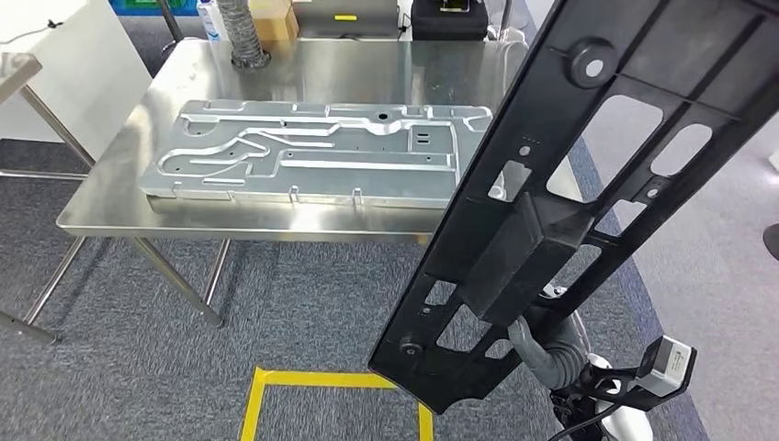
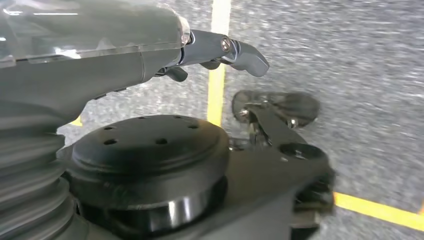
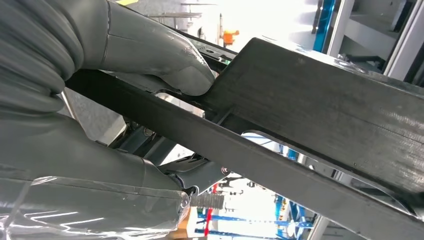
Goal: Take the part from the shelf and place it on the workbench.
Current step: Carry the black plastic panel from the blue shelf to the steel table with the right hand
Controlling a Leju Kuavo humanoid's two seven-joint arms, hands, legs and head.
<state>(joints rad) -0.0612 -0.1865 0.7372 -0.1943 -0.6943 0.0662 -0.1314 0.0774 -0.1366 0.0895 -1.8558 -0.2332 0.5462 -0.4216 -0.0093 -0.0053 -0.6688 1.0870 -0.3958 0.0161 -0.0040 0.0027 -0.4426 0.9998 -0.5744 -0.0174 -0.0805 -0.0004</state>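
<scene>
A long black plastic part with several cut-outs and a raised block in its middle slants from the bottom centre to the top right of the head view. My right hand grips it, the thumb pressed on one face and the fingers under the bar. In the head view the part hides that hand; its grey ribbed wrist shows below the part. The steel workbench stands ahead and to the left. My left hand hangs over the floor, fingers stretched out, holding nothing.
A large machined aluminium plate covers much of the workbench. A ribbed hose and boxes stand at its far edge. Yellow tape marks the grey carpet before the bench. A white cabinet stands at the left.
</scene>
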